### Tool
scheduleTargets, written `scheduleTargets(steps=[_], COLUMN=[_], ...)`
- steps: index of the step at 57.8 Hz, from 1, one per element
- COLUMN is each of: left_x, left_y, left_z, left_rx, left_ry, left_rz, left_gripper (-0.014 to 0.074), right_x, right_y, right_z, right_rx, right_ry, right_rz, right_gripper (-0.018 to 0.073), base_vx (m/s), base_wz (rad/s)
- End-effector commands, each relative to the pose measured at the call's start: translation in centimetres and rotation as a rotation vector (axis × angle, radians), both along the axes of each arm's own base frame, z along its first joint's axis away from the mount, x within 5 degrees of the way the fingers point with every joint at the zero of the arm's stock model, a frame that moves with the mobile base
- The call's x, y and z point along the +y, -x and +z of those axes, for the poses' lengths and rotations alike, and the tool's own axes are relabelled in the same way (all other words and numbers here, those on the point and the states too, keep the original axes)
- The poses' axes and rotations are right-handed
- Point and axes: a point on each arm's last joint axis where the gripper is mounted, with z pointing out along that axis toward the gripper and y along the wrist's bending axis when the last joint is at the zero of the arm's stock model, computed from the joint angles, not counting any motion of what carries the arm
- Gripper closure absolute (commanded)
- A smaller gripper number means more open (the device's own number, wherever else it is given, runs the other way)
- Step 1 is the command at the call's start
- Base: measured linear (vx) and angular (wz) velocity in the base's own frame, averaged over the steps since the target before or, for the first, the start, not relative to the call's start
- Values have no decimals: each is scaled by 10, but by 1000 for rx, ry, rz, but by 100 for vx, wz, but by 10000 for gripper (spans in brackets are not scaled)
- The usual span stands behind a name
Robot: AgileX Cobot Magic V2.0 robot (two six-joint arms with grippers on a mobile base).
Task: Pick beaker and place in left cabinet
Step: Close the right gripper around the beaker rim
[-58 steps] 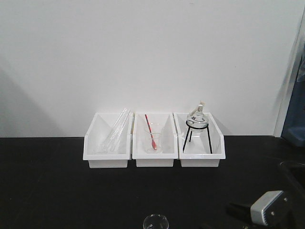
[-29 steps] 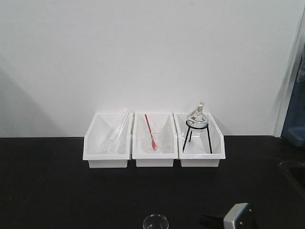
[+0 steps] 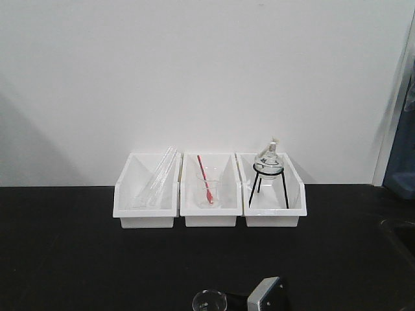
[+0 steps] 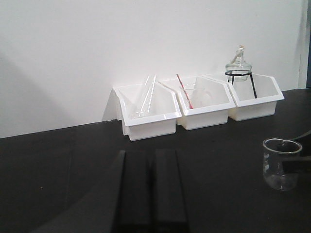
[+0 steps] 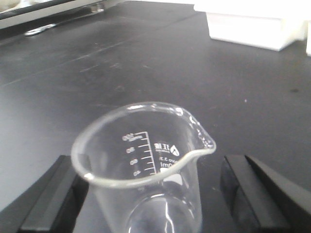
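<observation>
The right gripper [image 5: 150, 196] stands wide open with a finger on each side of the beaker [image 5: 146, 155], gripping nothing yet, so closing should catch the glass, which sits upright on the black bench [image 5: 121, 63] before the white bins [image 3: 209, 220]

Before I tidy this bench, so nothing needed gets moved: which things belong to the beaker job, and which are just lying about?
Job: loose beaker, right end effector, left white bin.
Lying about: other white bins, glass tubes, beaker with red stick, flask on stand.
</observation>
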Motion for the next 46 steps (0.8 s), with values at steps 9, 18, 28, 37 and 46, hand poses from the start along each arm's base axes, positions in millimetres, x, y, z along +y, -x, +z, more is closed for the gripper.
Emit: scheduleTargets(steps=[9, 18, 28, 37, 46], left_x=[0, 0, 0, 0, 0], left_y=[1, 1, 1, 1, 1], left_z=[3, 3, 3, 3, 3], left_rx=[-81, -81, -81, -81, -81], left_ry=[33, 33, 33, 33, 33], left_rz=[-1, -1, -1, -1, -1], left_gripper=[595, 595, 595, 595, 595], right_x=[25, 32, 30, 25, 13], right_y=[-16, -24, -26, -18, -4], right_z=[17, 18, 20, 28, 53], right_rx=[-128, -147, -142, -131, -103], right_ry=[-121, -139, -165, -150, -137], right_rz=[28, 16, -28, -33, -101], right_gripper=[-35, -17, 172, 536, 568], base_vx=[0, 0, 0, 0, 0], base_wz=[0, 0, 0, 0, 0])
